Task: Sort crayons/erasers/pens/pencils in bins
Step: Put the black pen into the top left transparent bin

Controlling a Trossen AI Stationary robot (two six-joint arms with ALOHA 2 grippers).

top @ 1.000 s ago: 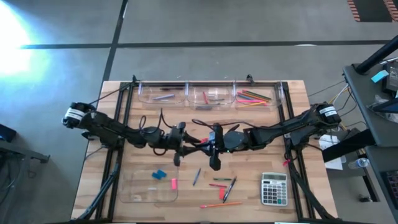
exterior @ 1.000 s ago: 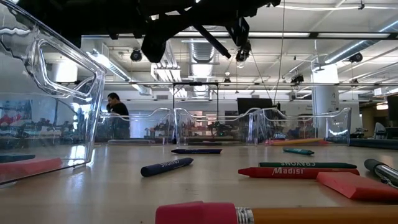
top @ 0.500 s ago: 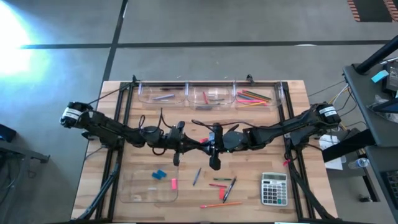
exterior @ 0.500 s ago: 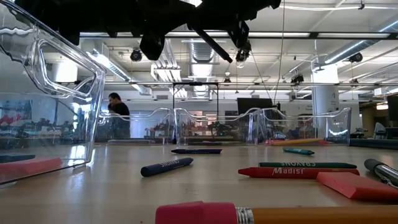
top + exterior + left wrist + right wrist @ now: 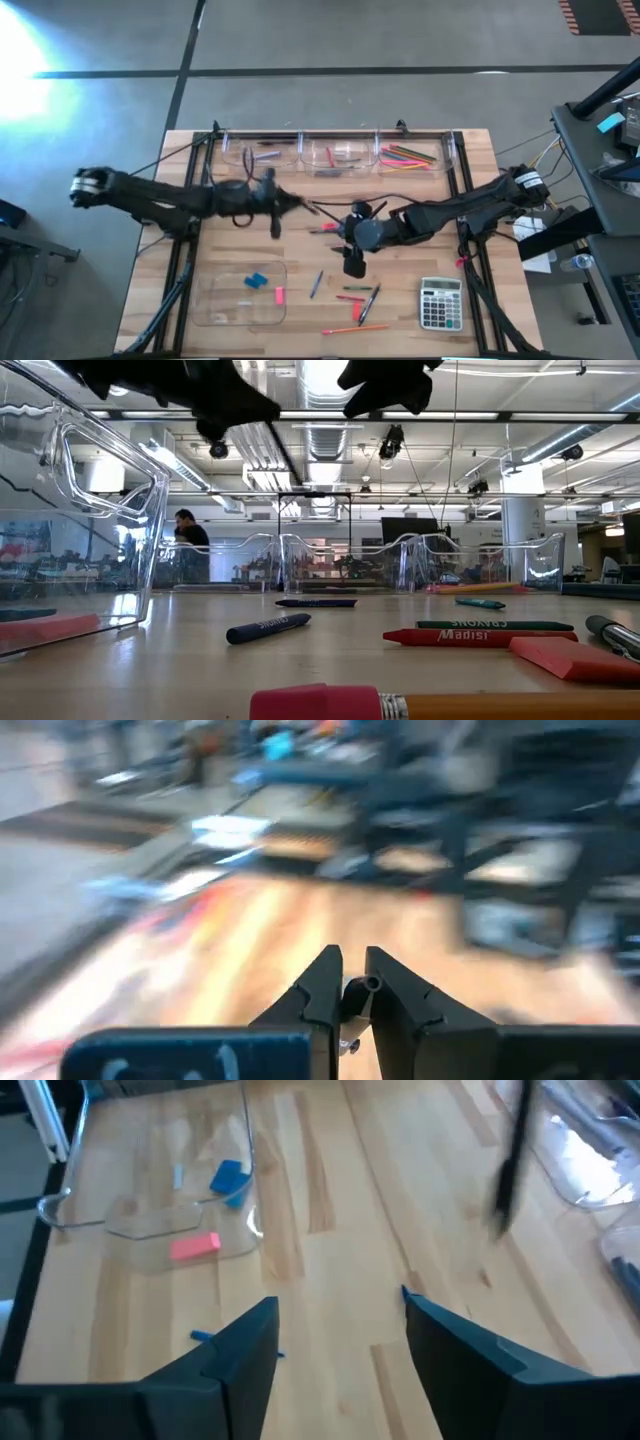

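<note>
left gripper [image 5: 272, 200] | fingers shut on a dark pen [image 5: 298, 205], long axis left-right, raised over mid tabletop [image 5: 200, 250] | far-left bin [image 5: 262, 152] with pens lies just beyond it | right gripper [image 5: 352, 262] | fingers wide apart, empty, above near crayons [image 5: 352, 297] | left arm nearer the bin

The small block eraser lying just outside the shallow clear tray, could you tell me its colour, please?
Pink; the small block eraser shows best in the right wrist view.
</note>
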